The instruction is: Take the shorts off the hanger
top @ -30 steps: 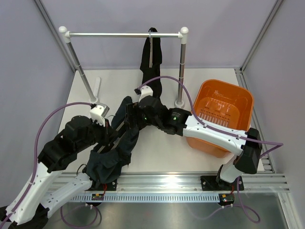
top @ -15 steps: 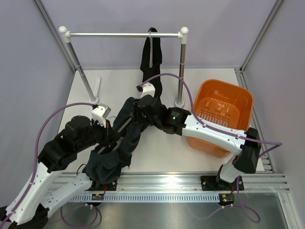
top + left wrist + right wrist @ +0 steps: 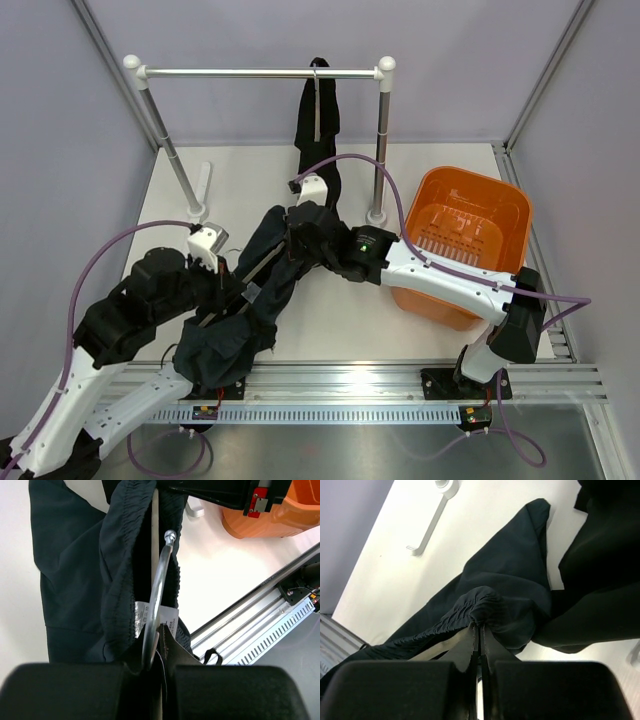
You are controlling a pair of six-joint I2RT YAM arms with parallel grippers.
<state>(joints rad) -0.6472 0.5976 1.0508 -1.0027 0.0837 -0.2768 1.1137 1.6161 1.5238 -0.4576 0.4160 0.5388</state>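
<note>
A dark navy pair of shorts (image 3: 225,345) hangs limp on a hanger (image 3: 262,265) held low over the table. My left gripper (image 3: 235,288) is shut on the hanger's metal hook (image 3: 159,587), just below the shorts' white label (image 3: 169,617). In the left wrist view the left gripper (image 3: 157,630) sits under the bunched waistband (image 3: 120,555). My right gripper (image 3: 292,234) is shut on the gathered waistband (image 3: 480,605) at the hanger's far end, with the right gripper (image 3: 481,626) pinching a fold of it beside the pale hanger bar (image 3: 437,649). A second black pair of shorts (image 3: 318,120) hangs on the rail (image 3: 250,72).
An orange basket (image 3: 465,240) stands at the right, next to my right arm. The rail's two posts (image 3: 381,150) stand behind the arms, with a white foot (image 3: 205,185) on the left. Metal tracks (image 3: 400,380) line the table's near edge.
The right gripper has gone from open to shut on the waistband and shifted slightly back toward the rail. The left arm and hanger have barely moved.
</note>
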